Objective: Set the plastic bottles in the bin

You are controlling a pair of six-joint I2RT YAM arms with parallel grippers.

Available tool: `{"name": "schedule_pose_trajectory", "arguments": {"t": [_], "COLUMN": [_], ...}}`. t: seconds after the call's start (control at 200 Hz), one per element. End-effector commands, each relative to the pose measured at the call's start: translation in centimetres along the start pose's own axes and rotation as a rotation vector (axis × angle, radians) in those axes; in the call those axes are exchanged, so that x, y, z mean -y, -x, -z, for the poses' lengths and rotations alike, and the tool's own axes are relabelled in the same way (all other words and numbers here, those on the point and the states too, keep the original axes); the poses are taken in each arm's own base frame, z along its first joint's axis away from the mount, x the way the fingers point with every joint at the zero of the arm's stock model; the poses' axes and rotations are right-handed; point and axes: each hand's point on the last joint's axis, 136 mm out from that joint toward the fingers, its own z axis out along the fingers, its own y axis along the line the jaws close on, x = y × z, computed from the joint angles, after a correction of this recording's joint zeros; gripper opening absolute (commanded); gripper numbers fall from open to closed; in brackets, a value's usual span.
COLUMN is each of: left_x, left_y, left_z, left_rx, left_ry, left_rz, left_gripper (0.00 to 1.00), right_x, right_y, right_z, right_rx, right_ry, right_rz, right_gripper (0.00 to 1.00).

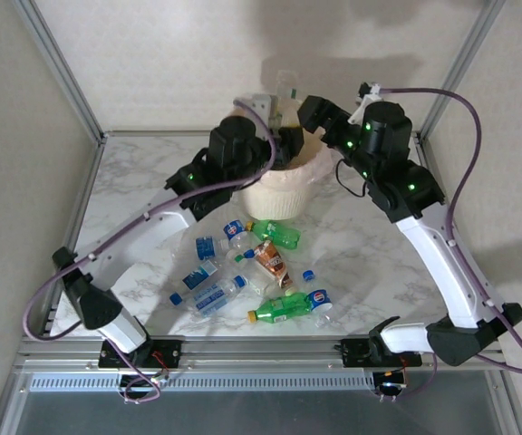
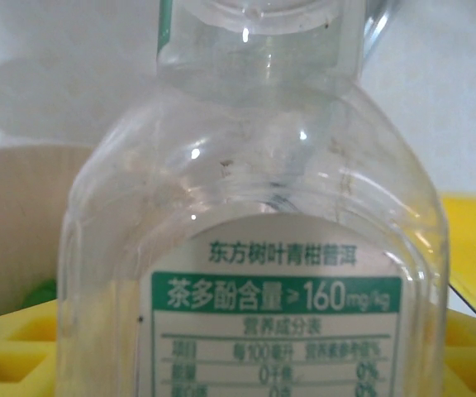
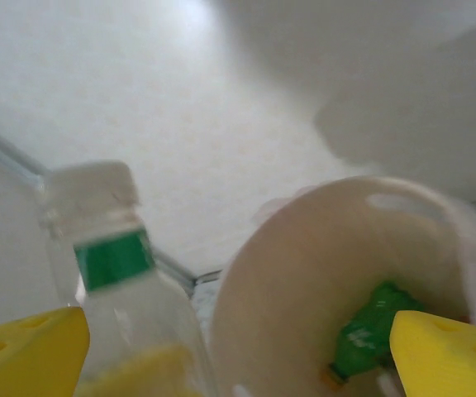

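Left wrist view: left gripper (image 2: 246,347) pinched the clear bottle (image 2: 254,248) over the bin (image 1: 284,195); long axis upright in frame, neck uppermost. Right gripper (image 3: 238,356) stood spread, bottle beside it.

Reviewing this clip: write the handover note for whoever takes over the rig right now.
Left gripper: shut on a clear bottle, held at the rim of the bin.
Right gripper: open and empty, next to that bottle, looking into the bin.
Done: at least one green bottle lies in the bin.
Left to do: drop the held bottle in, then pick up the bottles on the table clustered in front of the bin.
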Motion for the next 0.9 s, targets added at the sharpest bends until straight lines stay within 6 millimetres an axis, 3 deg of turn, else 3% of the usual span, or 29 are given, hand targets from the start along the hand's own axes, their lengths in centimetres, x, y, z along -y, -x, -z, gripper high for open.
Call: {"name": "schedule_pose_trajectory", "arguments": {"t": [0.0,0.13,0.265,0.395,0.521,0.606,0.696,0.896], "left_x": [-2.7,-6.4,-8.9,-10.2,-11.1,-11.5,-11.5,-10.8], "left_y": [0.3,-1.0,-3.2,-5.0,-6.3,-7.0,-6.8,-4.3], "left_z": [-2.8,-6.6,-8.7,-9.1,-9.3,-9.3,-9.2,-8.1], "left_rx": [-0.041,-0.123,-0.214,-0.26,-0.293,-0.305,-0.295,-0.235], "left_ry": [0.1,0.229,0.294,0.316,0.331,0.34,0.343,0.329], "left_rz": [-0.022,-0.023,-0.038,-0.034,-0.016,-0.007,0.002,0.016], "left_gripper": [0.62,0.62,0.65,0.66,0.69,0.77,0.86,0.9], "right_x": [3.4,7.2,10.9,13.8,16.7,18.3,19.5,20.8], "right_y": [1.5,-1.0,-3.1,-5.4,-9.4,-12.3,-14.9,-19.0], "right_z": [2.6,4.1,6.3,7.8,8.6,9.0,9.1,9.1], "right_rx": [0.06,0.014,-0.018,-0.072,-0.194,-0.277,-0.352,-0.491], "right_ry": [-0.15,-0.253,-0.361,-0.45,-0.527,-0.549,-0.557,-0.582], "right_rz": [0.026,0.025,0.021,0.033,0.049,0.045,0.03,0.021], "right_gripper": [0.94,0.93,0.94,0.93,0.92,0.93,0.94,0.95]}}
